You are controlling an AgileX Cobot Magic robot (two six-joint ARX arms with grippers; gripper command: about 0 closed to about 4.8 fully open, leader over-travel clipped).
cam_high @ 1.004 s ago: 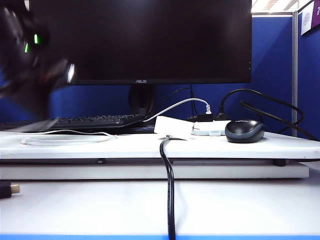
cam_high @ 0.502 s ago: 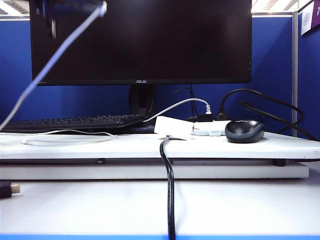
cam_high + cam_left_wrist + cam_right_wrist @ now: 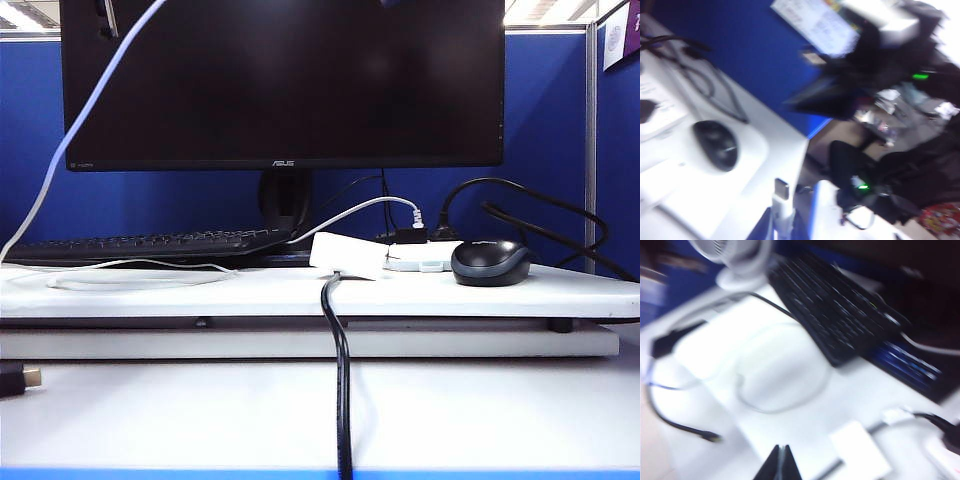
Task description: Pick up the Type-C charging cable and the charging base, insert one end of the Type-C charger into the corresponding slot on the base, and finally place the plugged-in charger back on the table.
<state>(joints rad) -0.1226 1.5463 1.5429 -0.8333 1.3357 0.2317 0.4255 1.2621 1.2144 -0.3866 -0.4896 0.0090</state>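
White cable [image 3: 70,150] slants up from the raised board at far left to the exterior view's top edge, its loose length [image 3: 135,272] lying on the board. The left gripper [image 3: 781,225] is raised high above the table [image 3: 200,410], clamped on the cable's silver-tipped plug [image 3: 782,192]. Mid-board sits the base [image 3: 346,254], untouched, the mouse [image 3: 490,262] further right. The right gripper [image 3: 780,464] hangs over the board near the base [image 3: 860,450], fingers pressed together, holding nothing.
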